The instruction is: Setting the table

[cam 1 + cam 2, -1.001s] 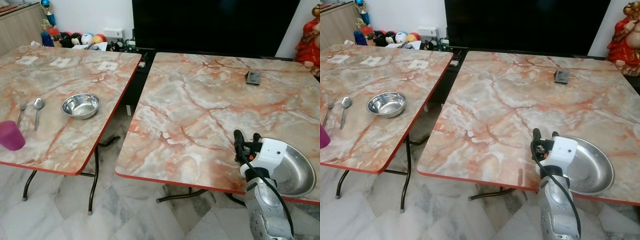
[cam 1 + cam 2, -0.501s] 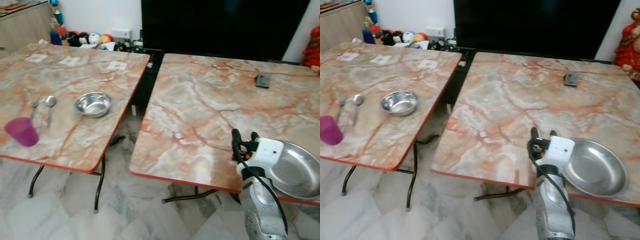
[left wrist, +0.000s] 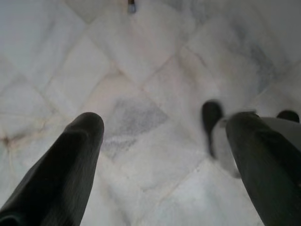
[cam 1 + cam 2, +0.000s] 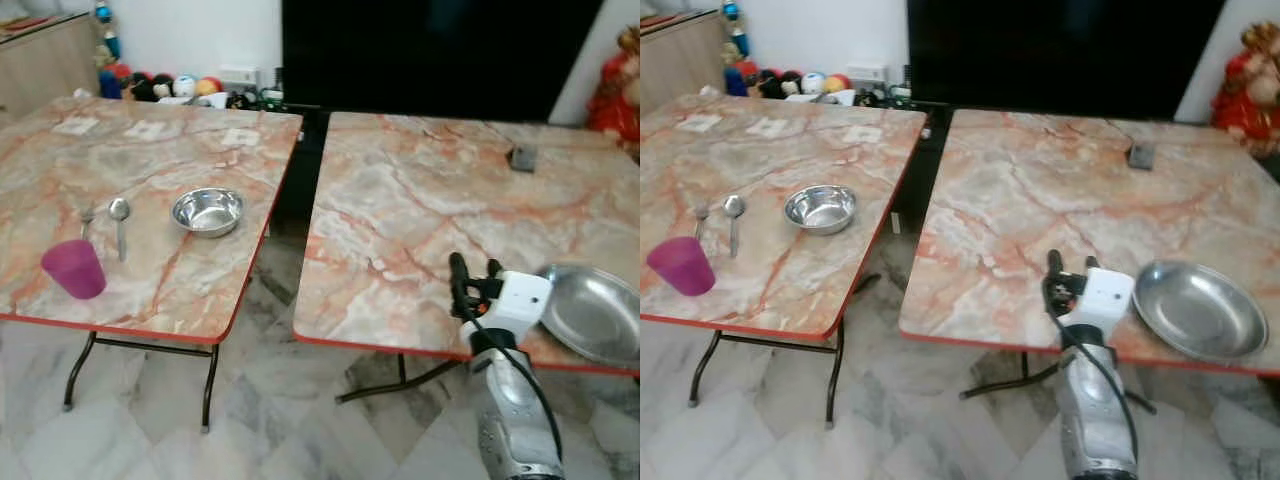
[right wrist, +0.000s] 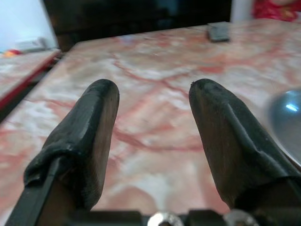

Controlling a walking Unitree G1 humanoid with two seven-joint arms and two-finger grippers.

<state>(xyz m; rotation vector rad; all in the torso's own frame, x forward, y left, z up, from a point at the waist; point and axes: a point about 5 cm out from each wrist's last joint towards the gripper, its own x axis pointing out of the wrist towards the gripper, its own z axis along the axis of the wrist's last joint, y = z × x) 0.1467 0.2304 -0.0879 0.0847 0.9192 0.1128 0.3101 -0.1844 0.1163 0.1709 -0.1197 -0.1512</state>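
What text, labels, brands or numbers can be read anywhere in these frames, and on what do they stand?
No text is readable anywhere.
Three white paper squares on the left table: any print is too small and blurred to read.
Small dark device on the right table: no legible marking.
Purple cup, steel bowl, steel plate: no labels.

1. Right surface [image 4: 420, 200]: broad bare marble ahead of the right end effector [image 4: 472, 278], whose fingers stand apart.
2. Obstacles there: steel plate [image 4: 592, 312] just beside the end effector at the near edge; small dark object [image 4: 521, 157] at the far side.
3. Left surface [image 4: 60, 170]: purple cup [image 4: 75, 268], fork [image 4: 87, 216], spoon [image 4: 120, 222] and steel bowl [image 4: 208, 211] occupy the near half.
4. An open floor gap [image 4: 275, 290] separates the surfaces.
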